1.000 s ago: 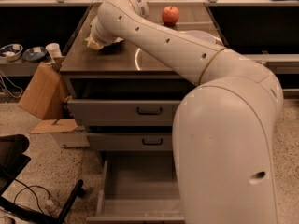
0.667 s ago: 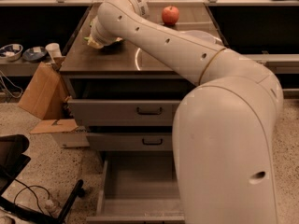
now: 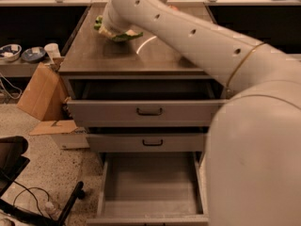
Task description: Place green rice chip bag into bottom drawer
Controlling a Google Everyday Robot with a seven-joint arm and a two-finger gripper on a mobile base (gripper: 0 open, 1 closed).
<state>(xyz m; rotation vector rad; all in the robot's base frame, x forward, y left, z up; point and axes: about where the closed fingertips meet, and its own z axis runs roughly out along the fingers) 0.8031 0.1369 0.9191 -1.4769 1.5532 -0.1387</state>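
Arm (image 3: 211, 46) fills the right half of the view, reaching across to the far-left of the cabinet top (image 3: 141, 58).
Bottom drawer (image 3: 150, 182) is pulled well out and its floor is bare.
Top drawer (image 3: 146, 111) and middle drawer (image 3: 150, 142) are also out a bit, but less far, so they overhang the rear of the bottom one.
Green rice chip bag (image 3: 126, 35) is held just above the cabinet top, far-left, mostly hidden under the arm's end. Green edges show on either side.
Gripper (image 3: 112, 30) has hold of the bag. It's clamped.
Handling est.: v. light, crinkly film, prob. air-filled, soft and slick. It will deform and may skate on the metal top.
I'd pinch across a flat seam edge w/ gentle force, not the puffed middle, since the chips crush.
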